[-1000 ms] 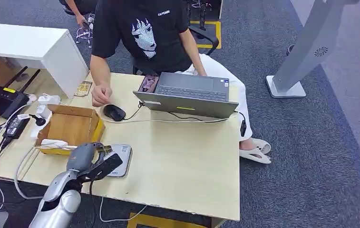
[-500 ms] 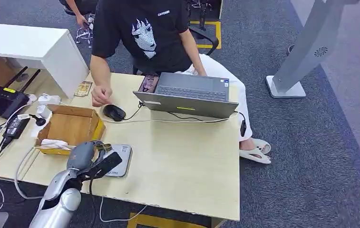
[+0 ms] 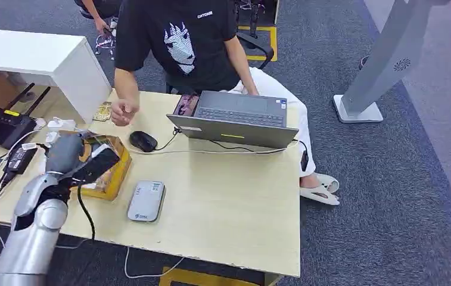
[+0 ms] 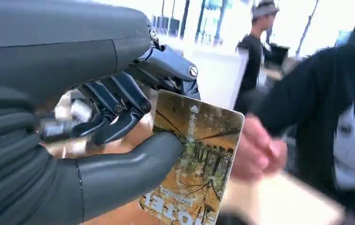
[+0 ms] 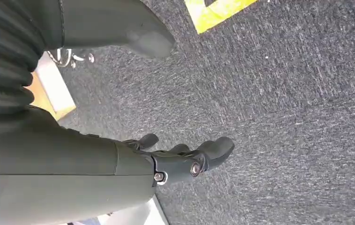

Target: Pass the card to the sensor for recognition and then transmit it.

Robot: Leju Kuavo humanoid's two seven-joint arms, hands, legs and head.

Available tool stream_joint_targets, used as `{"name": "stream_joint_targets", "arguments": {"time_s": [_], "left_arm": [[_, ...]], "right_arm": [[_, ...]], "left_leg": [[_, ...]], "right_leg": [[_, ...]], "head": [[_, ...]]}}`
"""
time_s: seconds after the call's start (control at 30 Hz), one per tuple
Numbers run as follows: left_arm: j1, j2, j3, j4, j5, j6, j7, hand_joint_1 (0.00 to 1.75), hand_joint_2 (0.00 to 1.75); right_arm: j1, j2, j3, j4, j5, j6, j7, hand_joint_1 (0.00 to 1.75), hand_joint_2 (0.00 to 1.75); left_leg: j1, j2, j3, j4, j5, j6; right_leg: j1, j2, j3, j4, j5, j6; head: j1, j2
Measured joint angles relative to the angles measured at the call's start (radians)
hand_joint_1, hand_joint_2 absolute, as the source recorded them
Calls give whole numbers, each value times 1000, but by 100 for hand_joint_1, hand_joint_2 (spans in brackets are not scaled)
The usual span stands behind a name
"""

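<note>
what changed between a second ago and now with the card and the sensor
The left robot hand lifted away from the sensor and swung toward the cardboard box and the person, keeping its hold on the card. The person's hand rose off the table. Sensor, mouse and laptop stayed put.

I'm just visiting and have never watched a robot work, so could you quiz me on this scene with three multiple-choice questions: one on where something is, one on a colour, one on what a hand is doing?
1. Where does the grey card reader lie?
A. on the table, in front of the cardboard box
B. on the laptop
C. on the carpet

2. What colour is the computer mouse?
A. white
B. black
C. red

3. What is the left hand doing?
A. resting flat on the table
B. holding nothing
C. pinching the card

Answers: 1 A, it lies bare on the tabletop beside the box. 2 B, it is dark against the pale wood. 3 C, the left wrist view shows thumb and fingers clamping the card.
</note>
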Motion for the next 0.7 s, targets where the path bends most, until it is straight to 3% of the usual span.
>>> {"name": "stream_joint_targets", "arguments": {"time_s": [0.2, 0.5, 0.53, 0.57, 0.7], "left_arm": [[-117, 65, 24, -37, 20, -21, 28, 175, 175], [-129, 81, 26, -43, 7, 6, 45, 175, 175], [-129, 80, 26, -43, 7, 8, 45, 96, 175], [-129, 80, 26, -43, 7, 10, 45, 0, 175], [-127, 72, 26, -43, -6, 45, 45, 0, 175]], "right_arm": [[0, 0, -9, 0, 2, 3, 3, 0, 175], [-1, 0, -15, 0, 15, 3, 7, 0, 175], [-1, 0, -15, 0, 16, 3, 7, 0, 175], [-1, 0, -15, 0, 16, 3, 7, 0, 175], [-1, 0, -16, 0, 19, 3, 10, 0, 175]], "left_leg": [[0, 0, 0, 0, 0, 0], [0, 0, 0, 0, 0, 0], [0, 0, 0, 0, 0, 0], [0, 0, 0, 0, 0, 0], [0, 0, 0, 0, 0, 0]], "right_leg": [[0, 0, 0, 0, 0, 0], [0, 0, 0, 0, 0, 0], [0, 0, 0, 0, 0, 0], [0, 0, 0, 0, 0, 0], [0, 0, 0, 0, 0, 0]], "head": [[0, 0], [0, 0], [0, 0], [0, 0], [0, 0]]}}
